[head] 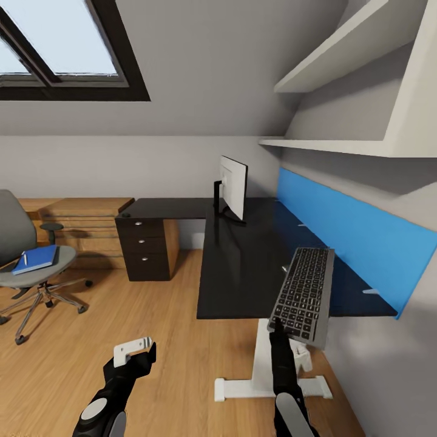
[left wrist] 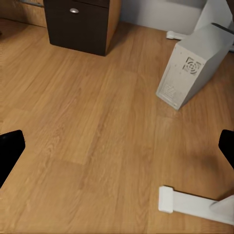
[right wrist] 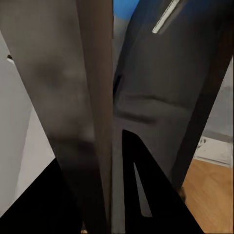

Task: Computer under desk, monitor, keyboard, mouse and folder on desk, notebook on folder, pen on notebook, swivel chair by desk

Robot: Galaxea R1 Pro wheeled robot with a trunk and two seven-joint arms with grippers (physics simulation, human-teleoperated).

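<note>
Head view: showed the right gripper [head: 280, 328] clamped on the near edge of the keyboard [head: 303, 294], held up steeply tilted above the front part of the desk [head: 243, 267], not yet laid down. Showed the monitor [head: 233, 187] upright on the desk's far end, well apart from the keyboard. Showed the left gripper [head: 135, 352] low over the wood floor [head: 152, 315], fingers spread, holding nothing. Showed the blue folder [head: 35, 259] lying on the seat of the swivel chair [head: 24, 255], off to the left, with a thin white pen [head: 25, 257] on it; notebook not made out.

Left wrist view: showed the computer [left wrist: 195, 66] standing on the floor beside a white desk leg [left wrist: 192, 202], near the black drawer unit [left wrist: 80, 24]. Showed both dark fingertips [left wrist: 9, 151] at the frame edges, wide apart.

Right wrist view: showed the keyboard's grey edge [right wrist: 95, 97] pinched close to the lens, with the dark desk top [right wrist: 165, 87] and blue back panel [right wrist: 126, 6] beyond.

Risk assessment: held by one edge only, likely to pivot or slip if swung quickly. Released while tilted, likely to drop onto the glossy top and slide, or land too far from the monitor. Lowered carelessly, possible strike of the far end on the back panel.
</note>
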